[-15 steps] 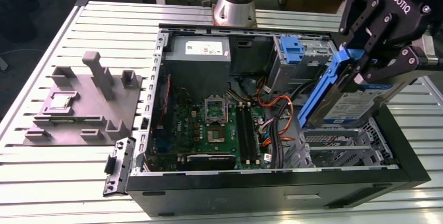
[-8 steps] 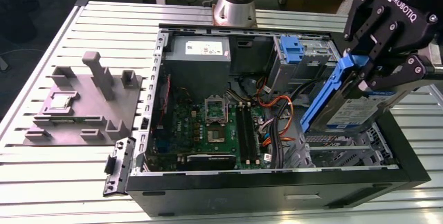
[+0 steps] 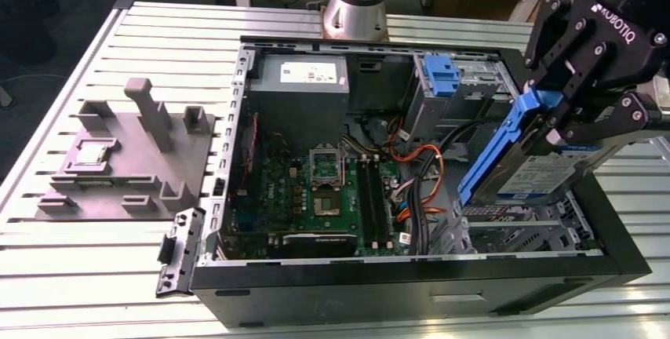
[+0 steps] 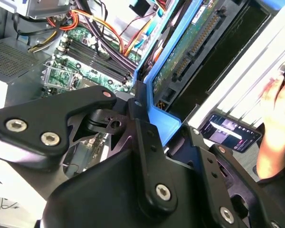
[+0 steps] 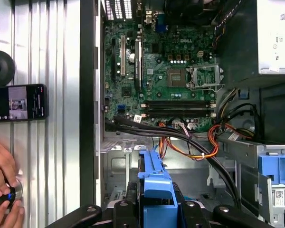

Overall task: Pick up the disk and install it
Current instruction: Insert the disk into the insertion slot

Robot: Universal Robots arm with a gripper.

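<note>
Disk: we see the silver-grey drive in its blue carrier frame. It hangs tilted on edge above the computer case, over the corner with the metal drive bay.
Jaws: opening on the disk, still across its upper end over the blue frame, with nothing else between them.
Weight: we judge it dense and heavy for its size, so held by one end it will tend to lever downward.
Stiffness: the metal body looks rigid, but the plastic frame is thin and we expect it to flex.
Surface: the bare metal and glossy label probably slip easily, and the frame's edges should give surer purchase.
Fragility: the second wrist view shows an exposed green circuit board and a connector strip on one face, and we judge both sensitive to knocks.
Best hold: across the framed long edges, clear of board and connector.
Inside the case: orange cables lie just beside the bay, and the motherboard sits farther in.
</note>
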